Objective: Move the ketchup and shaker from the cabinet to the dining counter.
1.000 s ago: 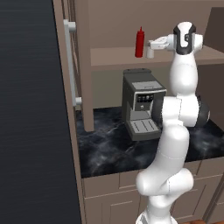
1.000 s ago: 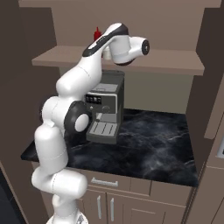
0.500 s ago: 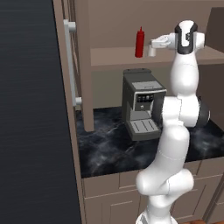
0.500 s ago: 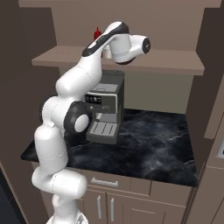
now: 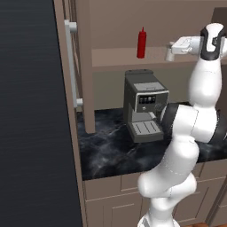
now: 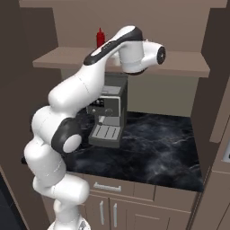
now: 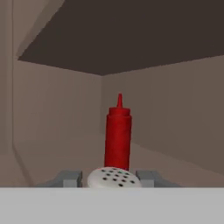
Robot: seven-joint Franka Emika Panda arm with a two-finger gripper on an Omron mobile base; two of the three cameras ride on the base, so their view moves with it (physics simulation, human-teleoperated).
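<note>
The shaker [image 7: 114, 177], a pale cylinder with a dotted cap, is held at the brown cabinet shelf [image 5: 115, 60], and my gripper [image 7: 109, 178] is shut on it, one grey finger pressed to each side. Seen from the left base, the gripper [image 5: 172, 48] reaches in from the right at the shaker [image 5: 169, 53]. The red ketchup [image 7: 118, 136] stands upright on the shelf a little beyond the shaker, apart from it. The same ketchup [image 5: 141, 43] is left of the shaker there, and its top [image 6: 100, 37] peeks over my arm from the right base. The dining counter is out of view.
A grey coffee machine [image 5: 144, 108] stands on the short black marble worktop [image 6: 157, 148] under the shelf. The cabinet door hangs open at the left with its silver bar handle [image 5: 72, 62]. Brown cabinet walls [image 7: 52, 118] close in behind and beside the ketchup.
The jaws have closed from wide open onto the shaker. The arm has moved to the right, and the ketchup stands where it was.
</note>
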